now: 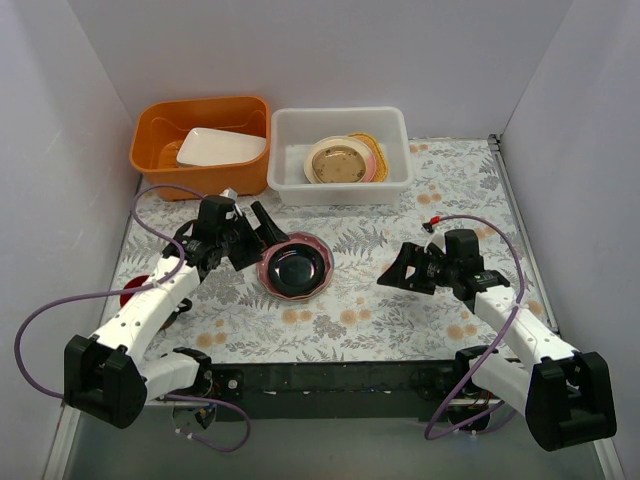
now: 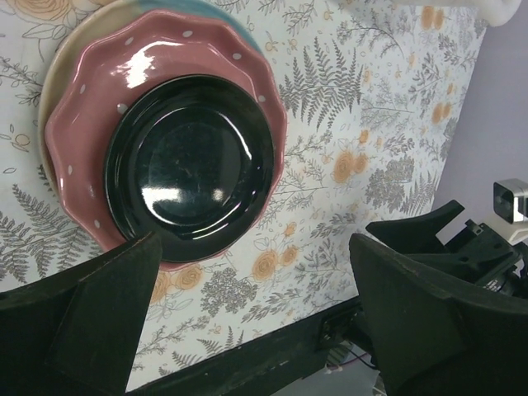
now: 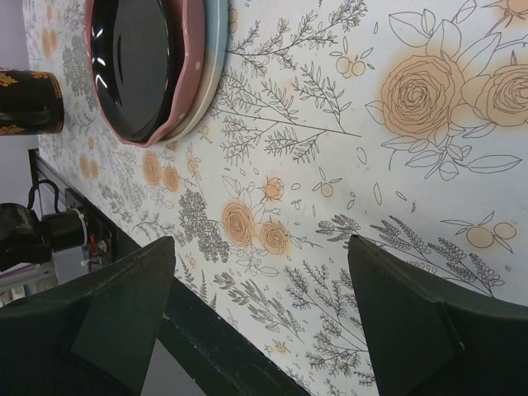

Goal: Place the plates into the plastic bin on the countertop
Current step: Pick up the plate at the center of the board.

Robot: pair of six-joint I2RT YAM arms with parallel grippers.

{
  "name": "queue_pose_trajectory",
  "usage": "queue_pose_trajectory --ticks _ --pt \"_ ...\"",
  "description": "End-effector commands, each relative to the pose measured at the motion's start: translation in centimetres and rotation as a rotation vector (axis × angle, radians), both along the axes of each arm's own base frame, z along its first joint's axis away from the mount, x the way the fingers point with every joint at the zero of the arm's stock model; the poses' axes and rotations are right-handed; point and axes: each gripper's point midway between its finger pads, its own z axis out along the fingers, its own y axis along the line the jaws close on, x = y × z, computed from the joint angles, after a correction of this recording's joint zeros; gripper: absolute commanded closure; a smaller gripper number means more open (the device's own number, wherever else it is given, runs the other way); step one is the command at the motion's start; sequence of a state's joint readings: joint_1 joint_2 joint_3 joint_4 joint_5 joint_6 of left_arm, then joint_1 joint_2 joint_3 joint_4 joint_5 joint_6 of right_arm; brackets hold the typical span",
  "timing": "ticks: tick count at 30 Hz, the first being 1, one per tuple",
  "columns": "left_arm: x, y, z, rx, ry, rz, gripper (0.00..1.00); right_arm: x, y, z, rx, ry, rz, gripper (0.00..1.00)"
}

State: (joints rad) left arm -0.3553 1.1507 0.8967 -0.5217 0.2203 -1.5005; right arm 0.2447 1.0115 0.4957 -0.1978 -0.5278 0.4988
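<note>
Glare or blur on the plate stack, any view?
Top view: even light, sharp, faint sheen on the black plate. Left wrist: white glare patches on the black plate and pink plate. Right wrist: glare streaks on the black plate; countertop print sharp.

Plates (image 1: 338,160) in bin (image 1: 340,194); stack (image 1: 295,268) before it

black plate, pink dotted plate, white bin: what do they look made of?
Small black plate: glazed ceramic or glossy melamine, judging by sharp glints; can't tell which. Pink dotted plate: same hard gloss, scalloped rim. White bin: seemingly translucent plastic, duller sheen, rolled rim.
</note>
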Motion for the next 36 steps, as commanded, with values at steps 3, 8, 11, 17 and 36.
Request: queue_pose_trajectory --ticks 3,8,11,17,36 --pt "-1.5 1.0 -2.4 0.027 0.044 0.023 0.05 0.2 0.8 0.4 0.027 -0.025 0.022 0.08" --pt "-2.5 1.3 -4.0 0.03 0.077 0.021 0.07 0.2 0.9 0.3 0.027 -0.022 0.027 0.09" --pt "-2.6 1.3 -4.5 0.03 0.082 0.021 0.11 0.1 1.1 0.2 0.029 -0.02 0.029 0.09" --pt "-2.6 1.3 -5.8 0.038 0.098 0.021 0.22 0.1 1.2 0.2 0.029 -0.019 0.033 0.09" --pt "-1.9 1.4 -9.6 0.084 0.152 0.022 0.4 0.2 1.2 -0.1 0.023 -0.014 0.035 0.09"
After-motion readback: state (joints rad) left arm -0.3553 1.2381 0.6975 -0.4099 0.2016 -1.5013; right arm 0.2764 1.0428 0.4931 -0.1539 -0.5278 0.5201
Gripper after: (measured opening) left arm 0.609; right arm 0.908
